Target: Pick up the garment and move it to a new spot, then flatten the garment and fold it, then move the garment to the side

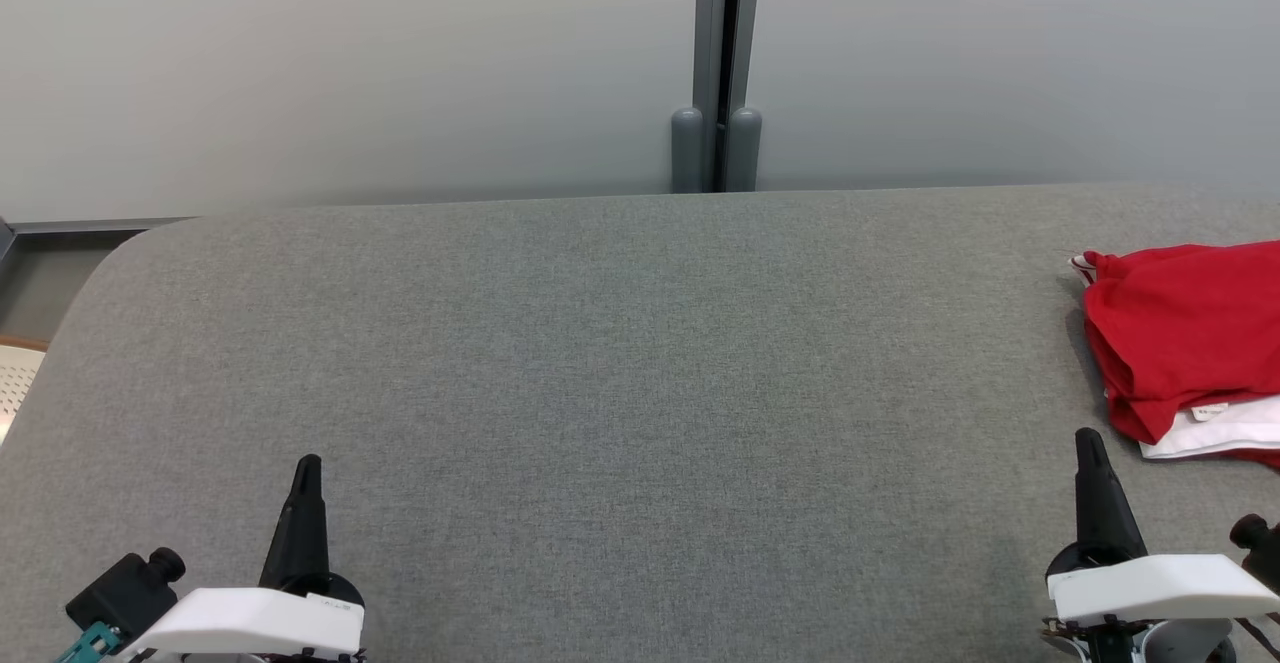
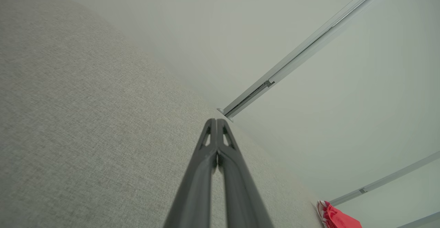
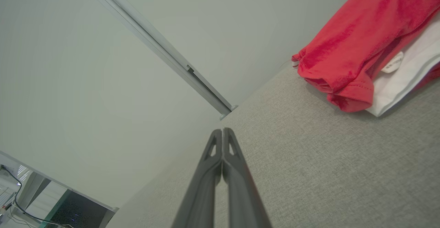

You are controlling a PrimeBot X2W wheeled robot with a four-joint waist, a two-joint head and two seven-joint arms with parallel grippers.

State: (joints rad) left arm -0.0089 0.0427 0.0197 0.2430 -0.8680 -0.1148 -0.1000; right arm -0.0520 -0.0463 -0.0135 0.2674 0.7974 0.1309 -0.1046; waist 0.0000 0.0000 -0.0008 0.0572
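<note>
The garment (image 1: 1180,333) is red with a white part and a small label, lying bunched at the right edge of the grey fabric table (image 1: 620,363). It also shows in the right wrist view as the red garment (image 3: 357,45), up and to the right of my fingers. A red corner of the garment (image 2: 335,217) peeks in at the bottom right of the left wrist view. My right gripper (image 1: 1088,440) is shut and empty, just in front of the garment's near edge. At the lower left, my left gripper (image 1: 308,465) is shut and empty, far from the cloth.
A pale grey wall with a dark vertical post (image 1: 718,73) stands behind the table. The table's rounded left corner (image 1: 110,253) drops off to a floor strip. The wide middle of the table is bare grey fabric.
</note>
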